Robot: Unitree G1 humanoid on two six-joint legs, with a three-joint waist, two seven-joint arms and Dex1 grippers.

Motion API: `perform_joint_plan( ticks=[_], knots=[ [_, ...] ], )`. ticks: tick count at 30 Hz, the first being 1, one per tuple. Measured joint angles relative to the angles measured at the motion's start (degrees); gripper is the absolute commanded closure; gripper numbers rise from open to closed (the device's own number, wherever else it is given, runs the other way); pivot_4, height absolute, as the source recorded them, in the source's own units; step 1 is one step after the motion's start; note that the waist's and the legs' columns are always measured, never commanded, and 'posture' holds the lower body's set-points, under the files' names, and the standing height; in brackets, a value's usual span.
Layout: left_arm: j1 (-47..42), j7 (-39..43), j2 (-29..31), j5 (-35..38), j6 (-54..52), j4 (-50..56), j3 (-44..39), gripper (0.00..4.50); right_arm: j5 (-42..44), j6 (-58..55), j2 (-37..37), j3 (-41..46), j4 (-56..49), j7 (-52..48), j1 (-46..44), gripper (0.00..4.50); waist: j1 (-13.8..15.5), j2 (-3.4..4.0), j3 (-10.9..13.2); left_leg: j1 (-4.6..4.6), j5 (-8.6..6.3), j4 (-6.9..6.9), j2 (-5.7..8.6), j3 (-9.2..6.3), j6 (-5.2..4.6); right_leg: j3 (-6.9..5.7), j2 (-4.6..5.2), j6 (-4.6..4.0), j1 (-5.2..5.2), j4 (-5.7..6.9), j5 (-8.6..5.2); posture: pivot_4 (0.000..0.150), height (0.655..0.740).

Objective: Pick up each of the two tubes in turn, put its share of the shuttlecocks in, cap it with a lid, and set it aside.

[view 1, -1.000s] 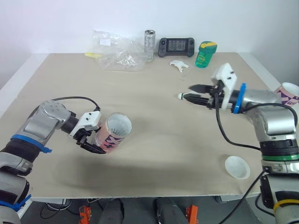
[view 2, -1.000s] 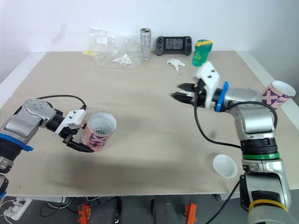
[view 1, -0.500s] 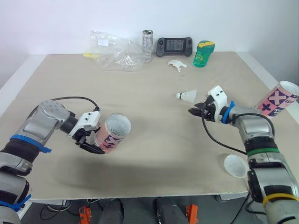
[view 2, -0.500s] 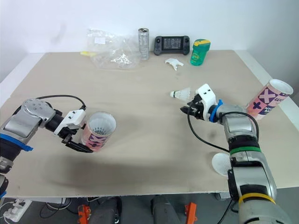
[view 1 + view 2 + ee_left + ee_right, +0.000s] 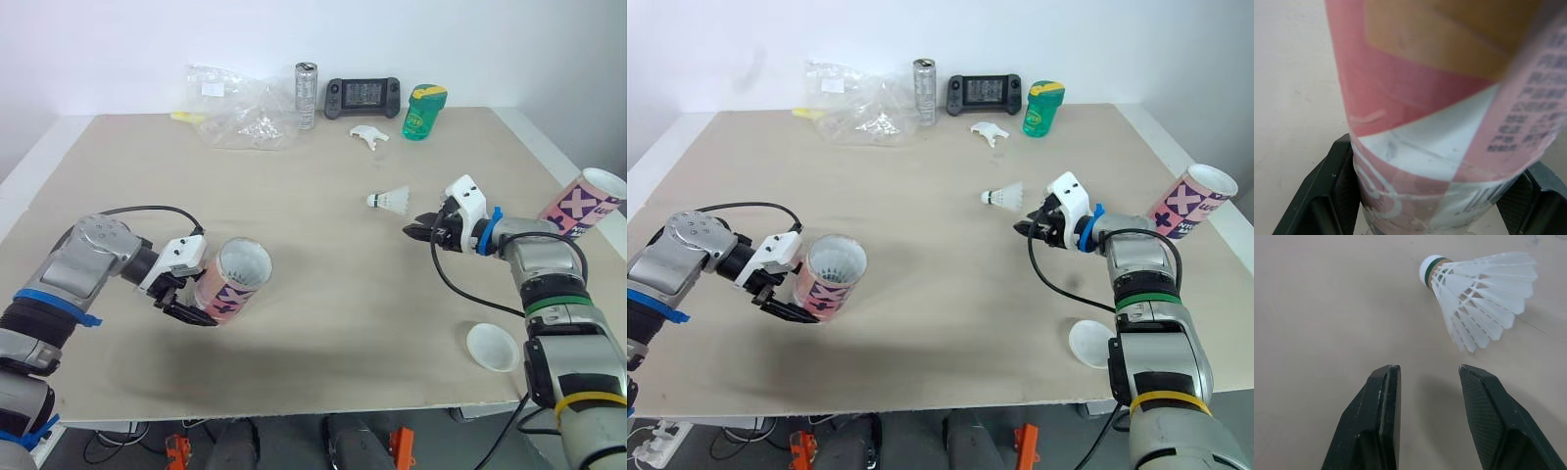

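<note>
Since a second ago the right arm has dropped from its raised pose to the counter [image 5: 323,323], and the shuttlecock [image 5: 393,199] that was mostly hidden behind its fingertips still lies free on its side.

At the left, the left pincer [image 5: 196,299] is clamped around the pink tube [image 5: 233,282], holding it tilted just above the counter with its open mouth toward the middle. There seem to be white feathers inside the mouth, though that is hard to tell.

Right of centre, the shuttlecock rests with its cork pointing left. Just beside it, the right pincer [image 5: 1427,377] is spread and empty, its tips aimed at the feathers without touching them. Nearer the front edge lies a white lid [image 5: 493,347]. The second tube [image 5: 583,203] leans at the counter's right edge, mouth open.
</note>
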State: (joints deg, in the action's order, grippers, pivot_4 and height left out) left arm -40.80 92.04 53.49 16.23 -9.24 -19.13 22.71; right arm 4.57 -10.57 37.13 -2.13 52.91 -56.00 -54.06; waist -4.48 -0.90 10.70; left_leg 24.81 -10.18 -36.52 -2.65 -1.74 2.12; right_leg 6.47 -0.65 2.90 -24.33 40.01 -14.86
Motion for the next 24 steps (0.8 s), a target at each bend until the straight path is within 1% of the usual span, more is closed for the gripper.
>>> perform_joint_plan(
  ticks=[8,11,13,17,18,20,24],
  knots=[
    [-0.4,0.3,-0.5,-0.3,0.1,-0.2,0.0,1.29,-1.0,1.4,-2.6,0.0,3.9,1.4,-3.6,2.37,-0.1,0.00,0.0,0.02,0.00,0.00,0.00,0.00,0.00,0.00,0.00,0.02,0.01,0.00,-0.01,0.150,0.7236],
    [-0.4,0.4,-0.6,-0.4,0.1,-0.2,0.0,1.29,-2.2,3.1,-4.5,0.0,8.6,3.0,-6.9,2.37,-0.2,0.00,0.0,0.02,0.00,0.00,0.01,0.00,0.00,0.00,0.01,0.02,0.01,-0.01,-0.02,0.150,0.7236],
    [-0.4,0.4,-0.6,-0.4,0.1,-0.2,0.0,1.29,-2.4,3.4,-4.8,0.0,8.8,3.2,-7.3,2.37,-0.1,0.00,0.0,0.03,0.00,0.00,0.01,-0.01,0.00,-0.01,0.01,0.02,0.01,-0.01,-0.02,0.150,0.7236],
    [-0.3,0.4,-0.6,-0.5,0.1,-0.1,-0.1,1.29,-3.2,4.9,-6.5,0.0,12.7,5.6,-9.0,3.47,-0.2,0.00,0.0,0.02,0.00,0.00,0.01,-0.01,0.00,-0.01,0.01,0.02,0.01,-0.01,-0.01,0.150,0.7236],
    [-0.3,0.4,-0.6,-0.5,0.0,-0.1,-0.1,1.29,-3.4,5.2,-6.9,0.0,13.6,6.5,-9.4,4.00,-0.2,0.00,0.0,0.02,0.00,0.00,0.01,-0.01,0.00,-0.01,0.01,0.02,0.01,0.00,-0.01,0.150,0.7236],
    [-0.1,0.4,-0.6,-0.5,0.0,0.0,-0.2,1.29,-3.8,6.0,-6.9,0.0,14.4,6.8,-9.6,4.45,-0.2,0.00,0.0,0.03,0.00,0.00,0.01,0.00,0.00,-0.01,0.02,0.03,0.01,-0.01,-0.02,0.150,0.7236],
    [0.1,0.4,-0.6,-0.5,0.0,0.0,-0.5,1.29,-3.9,6.8,-6.9,0.1,14.9,6.8,-9.6,4.45,-0.2,0.01,0.0,0.02,0.00,0.01,0.01,-0.01,0.00,0.00,0.01,0.03,0.01,-0.01,-0.03,0.150,0.7236]
  ],
)
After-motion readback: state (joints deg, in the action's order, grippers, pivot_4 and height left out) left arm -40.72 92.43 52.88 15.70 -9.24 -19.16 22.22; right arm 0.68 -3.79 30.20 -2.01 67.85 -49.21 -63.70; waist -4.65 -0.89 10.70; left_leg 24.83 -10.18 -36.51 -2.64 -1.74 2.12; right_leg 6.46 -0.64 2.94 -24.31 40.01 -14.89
